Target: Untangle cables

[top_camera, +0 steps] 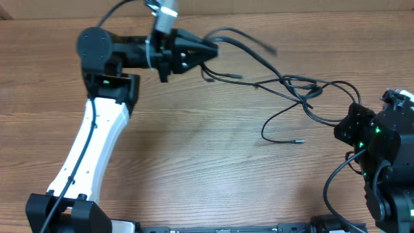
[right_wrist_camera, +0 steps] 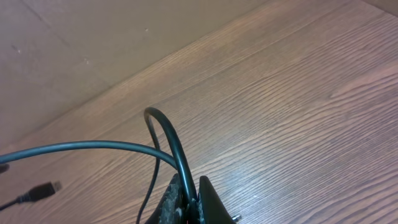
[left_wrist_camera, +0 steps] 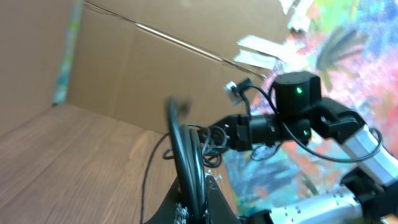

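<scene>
Tangle of thin black flexible cables (top_camera: 284, 78) stretches over the far right part of the brown wood-grain table (top_camera: 194, 168), strung between the two arms. The black left gripper (top_camera: 212, 46), at the far edge left of centre and pointing right, is closed on one end of the bundle. Its wrist view shows a strand pinched between the fingers and arching up right in front of the lens, hiding part of the scene behind it.

From there the cords run right and nearer, then cross one another in a knot of loops about midway. They carry on to the black right gripper (right_wrist_camera: 188, 198) at the right edge. That one is closed too, clamped on a strand that rises from its fingers in a tight hoop, with a second strand sweeping off to the left beside it.

One loose end (top_camera: 297, 140) curls to the near side of the knot and hangs above the wood, apart from both grippers. A small blurred plug (top_camera: 268, 48) sticks out just right of the left gripper.

The white-shelled left arm (top_camera: 97, 142) lies diagonally across the left half of the table, well apart from the knot. A brown cardboard wall (left_wrist_camera: 137, 81) stands behind the far edge. The left wrist view also shows a sheet painted in many colours (left_wrist_camera: 348, 56) beyond the black right arm (left_wrist_camera: 298, 93).
</scene>
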Tool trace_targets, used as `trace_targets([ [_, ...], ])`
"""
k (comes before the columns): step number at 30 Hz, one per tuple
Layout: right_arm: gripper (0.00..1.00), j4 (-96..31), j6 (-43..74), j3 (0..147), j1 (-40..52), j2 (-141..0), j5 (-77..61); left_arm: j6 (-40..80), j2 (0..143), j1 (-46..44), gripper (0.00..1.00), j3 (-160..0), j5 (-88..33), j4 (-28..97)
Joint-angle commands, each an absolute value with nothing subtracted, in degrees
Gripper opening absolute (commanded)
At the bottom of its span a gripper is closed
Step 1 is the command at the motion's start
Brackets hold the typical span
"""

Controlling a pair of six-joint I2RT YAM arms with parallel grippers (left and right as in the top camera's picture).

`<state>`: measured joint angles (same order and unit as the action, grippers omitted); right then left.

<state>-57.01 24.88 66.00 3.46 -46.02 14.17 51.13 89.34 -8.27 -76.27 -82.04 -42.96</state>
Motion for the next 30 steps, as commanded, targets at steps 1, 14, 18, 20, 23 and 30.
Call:
trace_targets([
  [1,0.04,-57.36,27.18,66.83,3.14,-46.04,19.07,54.48,87.20,-4.47,0.04,-77.43,-78.61,-43.55],
  [14,0.04,-59.31,39.07,66.83,3.14,-46.04,21.87,57.89,87.20,1.17,0.04,-77.43,-77.30,-43.55],
  [18,0.04,-59.83,39.97,66.83,3.14,-46.04,22.11,57.89,87.20,2.26,0.04,-77.43,-76.60,-43.55],
  [20,0.04,-60.58,40.91,66.83,3.14,-46.04,22.79,57.91,87.20,3.14,0.04,-77.41,-75.85,-43.55],
  [23,0.06,-60.53,40.86,66.83,3.14,-46.04,22.90,58.26,87.20,3.40,0.04,-77.43,-75.99,-43.55],
  [30,0.95,-62.43,40.23,66.83,3.14,-46.04,17.21,58.30,87.20,3.40,0.04,-77.41,-75.90,-43.55],
])
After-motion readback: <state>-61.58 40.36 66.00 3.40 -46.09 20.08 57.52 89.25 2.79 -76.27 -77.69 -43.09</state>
